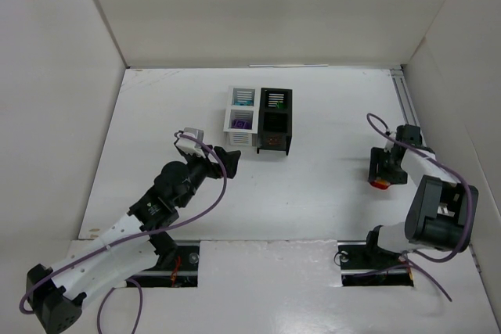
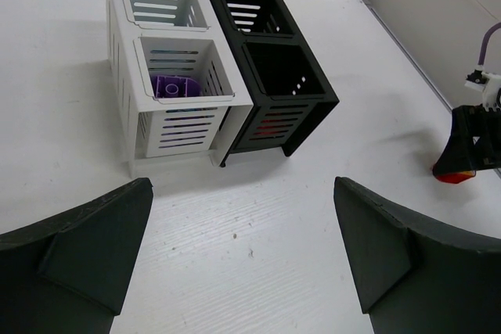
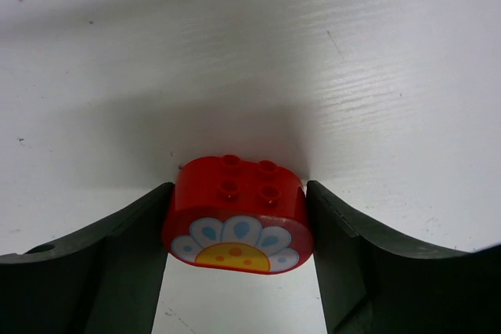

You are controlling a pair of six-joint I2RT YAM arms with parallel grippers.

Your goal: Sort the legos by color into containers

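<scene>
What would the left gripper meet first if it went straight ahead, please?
Probably the near end of the white container, by its seam with the black container; depth is uncertain.

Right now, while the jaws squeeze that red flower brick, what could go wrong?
The red flower brick has rounded ends where the right jaws pinch it, so it might twist or slip out.
The black container sits right beside the white container, so a sloppy drop could land with the purple lego.
The left jaws hang open near both containers and might get bumped.
</scene>
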